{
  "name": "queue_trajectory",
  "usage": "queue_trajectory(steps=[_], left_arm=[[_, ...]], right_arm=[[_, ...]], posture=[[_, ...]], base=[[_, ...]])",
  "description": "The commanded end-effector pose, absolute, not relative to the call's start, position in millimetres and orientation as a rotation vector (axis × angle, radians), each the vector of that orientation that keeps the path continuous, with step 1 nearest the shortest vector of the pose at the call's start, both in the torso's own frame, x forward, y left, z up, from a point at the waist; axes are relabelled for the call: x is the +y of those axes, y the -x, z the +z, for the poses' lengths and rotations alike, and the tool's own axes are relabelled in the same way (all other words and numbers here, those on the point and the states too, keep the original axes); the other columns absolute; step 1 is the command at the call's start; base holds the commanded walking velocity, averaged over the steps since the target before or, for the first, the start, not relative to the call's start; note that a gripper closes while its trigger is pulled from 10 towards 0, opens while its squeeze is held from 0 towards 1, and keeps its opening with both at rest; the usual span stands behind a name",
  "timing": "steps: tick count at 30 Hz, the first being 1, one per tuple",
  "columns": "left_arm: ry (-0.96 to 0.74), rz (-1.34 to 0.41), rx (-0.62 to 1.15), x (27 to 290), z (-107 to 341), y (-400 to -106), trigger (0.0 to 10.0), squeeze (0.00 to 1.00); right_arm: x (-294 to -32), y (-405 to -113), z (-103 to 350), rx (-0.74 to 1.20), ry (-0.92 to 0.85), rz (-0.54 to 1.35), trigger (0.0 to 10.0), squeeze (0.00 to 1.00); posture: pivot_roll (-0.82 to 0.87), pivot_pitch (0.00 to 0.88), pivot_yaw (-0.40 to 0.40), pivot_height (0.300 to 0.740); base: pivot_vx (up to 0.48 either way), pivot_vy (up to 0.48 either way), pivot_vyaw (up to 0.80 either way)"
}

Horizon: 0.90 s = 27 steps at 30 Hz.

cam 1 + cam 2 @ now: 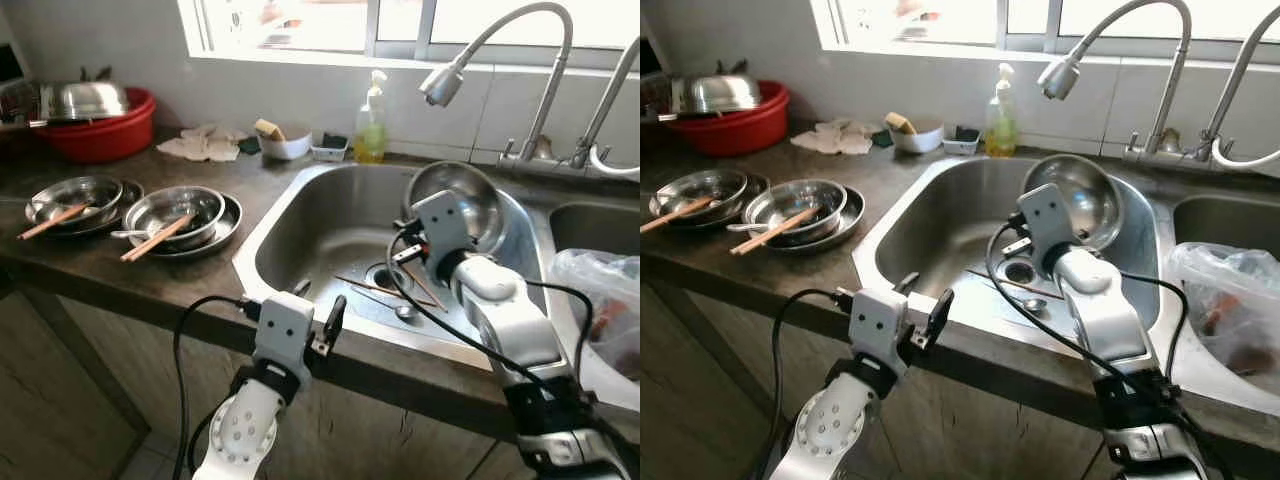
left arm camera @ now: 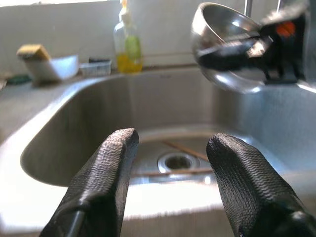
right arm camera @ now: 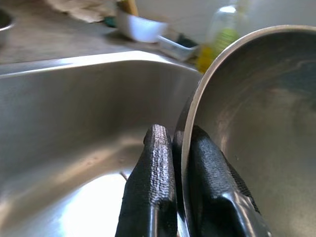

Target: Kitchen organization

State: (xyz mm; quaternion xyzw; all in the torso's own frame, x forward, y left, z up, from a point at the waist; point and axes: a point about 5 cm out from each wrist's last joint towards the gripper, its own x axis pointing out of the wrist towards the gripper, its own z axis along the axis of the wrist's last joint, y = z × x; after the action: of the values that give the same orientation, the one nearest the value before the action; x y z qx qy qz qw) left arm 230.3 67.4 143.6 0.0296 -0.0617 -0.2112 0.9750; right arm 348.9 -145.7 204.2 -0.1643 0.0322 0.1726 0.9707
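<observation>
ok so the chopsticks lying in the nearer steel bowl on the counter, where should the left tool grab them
Grip the chopsticks at the ends sticking out past the steel bowl's near rim, coming from above on the counter-edge side. They lie slanted across the bowl, so those ends overhang free. The left tool is open near the sink edge.

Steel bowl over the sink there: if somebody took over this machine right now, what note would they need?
Right tool: shut on the rim of the steel bowl, holding it tilted above the sink.
Left tool: open, holding nothing, at the sink's front edge.
In the sink: chopsticks and a spoon near the drain.
On the counter to the left: two stacks of steel dishes, each with chopsticks lying on it.
Done: one bowl picked up.
Left, likely: place the bowl, then deal with the sink utensils and the counter stacks.
</observation>
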Motion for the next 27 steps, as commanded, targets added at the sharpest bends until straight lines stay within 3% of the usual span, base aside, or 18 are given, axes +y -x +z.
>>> queue_trajectory(steps=[1, 11, 26, 27], left_arm=[[-0.069, -0.425, -0.127, 68.6, 147.5, -226.5, 10.0, 0.00], [-0.056, -0.420, -0.103, 67.6, 148.1, -213.8, 10.0, 0.00], [-0.058, -0.418, -0.077, 70.2, 147.8, -203.9, 10.0, 0.00], [-0.059, -0.419, -0.078, 70.4, 147.8, -204.4, 10.0, 0.00]], right_arm=[[-149.5, -357.0, 205.4, 0.111, 0.337, 0.376, 10.0, 0.00], [-154.4, -376.6, 180.4, 0.334, 0.403, 0.515, 10.0, 0.00], [-158.4, -363.3, 132.2, 0.588, 0.449, 0.652, 10.0, 0.00], [-158.6, -362.5, 130.6, 0.590, 0.455, 0.652, 10.0, 0.27]], posture=[[0.00, 0.046, -0.027, 0.740], [0.01, 0.109, -0.062, 0.740], [0.03, 0.138, -0.070, 0.740], [0.03, 0.135, -0.069, 0.740]], base=[[0.000, 0.000, 0.00], [0.000, 0.000, 0.00], [0.000, 0.000, 0.00], [0.000, 0.000, 0.00]])
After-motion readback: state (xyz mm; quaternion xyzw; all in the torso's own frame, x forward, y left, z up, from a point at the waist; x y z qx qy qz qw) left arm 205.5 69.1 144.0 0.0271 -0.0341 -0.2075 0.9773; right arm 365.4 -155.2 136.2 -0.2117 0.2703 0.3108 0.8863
